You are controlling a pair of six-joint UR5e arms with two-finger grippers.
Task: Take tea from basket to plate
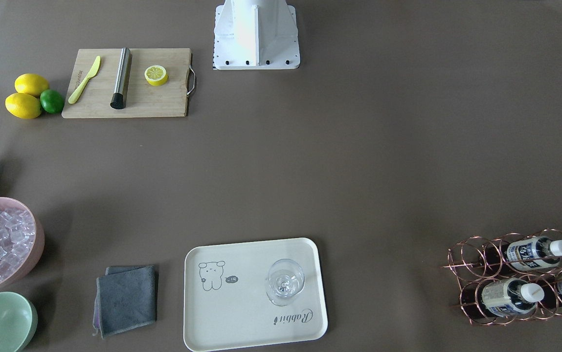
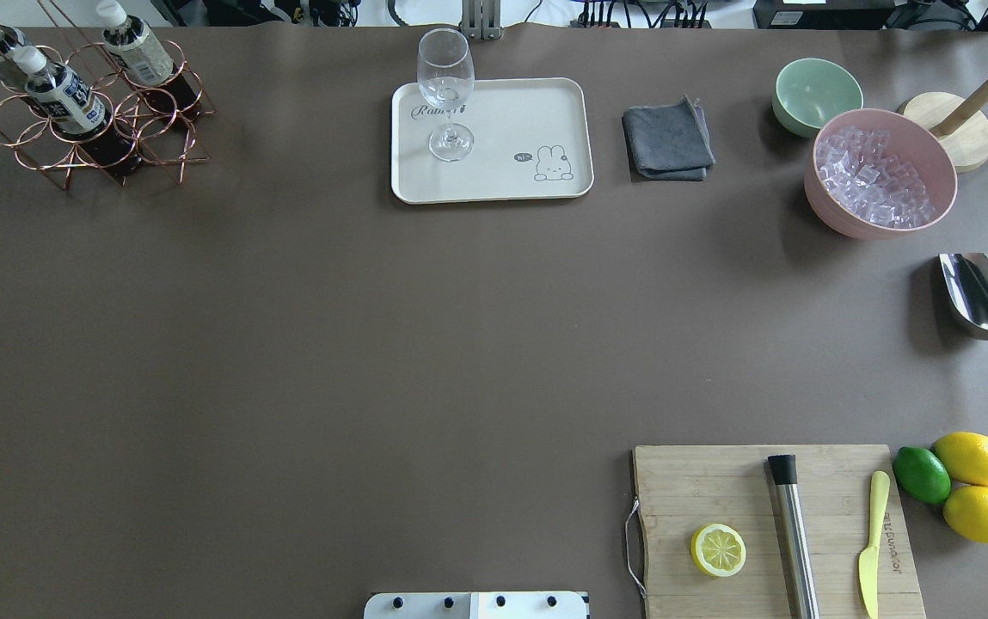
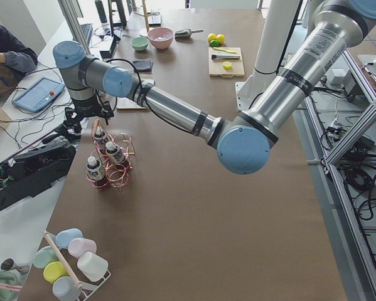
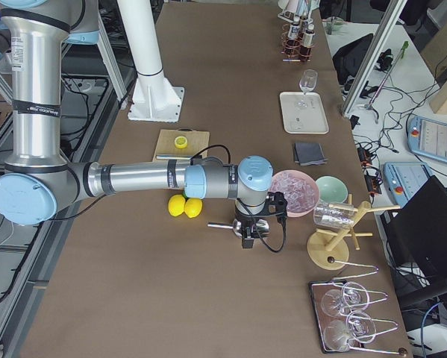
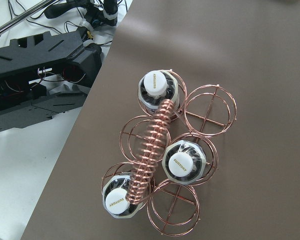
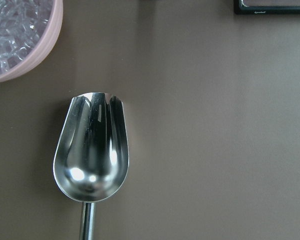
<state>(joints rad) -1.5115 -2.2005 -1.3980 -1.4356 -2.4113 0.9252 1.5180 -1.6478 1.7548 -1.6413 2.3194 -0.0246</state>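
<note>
Three tea bottles point(image 5: 183, 162) with white caps stand in the copper wire basket point(image 5: 210, 107), on both sides of its coiled handle point(image 5: 152, 145). The basket point(image 2: 158, 146) sits at the table's far left corner in the overhead view. In the exterior left view my left gripper point(image 3: 87, 118) hangs just above the basket; it is open. A wine glass point(image 2: 444, 94) stands on the cream plate point(image 2: 502, 129), which lies at the far edge. My right gripper point(image 4: 253, 230) hovers over a metal scoop point(image 6: 92, 155); it is open too.
A grey cloth point(image 2: 667, 140), a green bowl point(image 2: 816, 93) and a pink bowl of ice point(image 2: 880, 176) lie right of the plate. A wooden board point(image 2: 769, 524) holds a lemon half, a metal muddler and a yellow knife. Lemons and a lime point(image 2: 922, 474) lie beside it.
</note>
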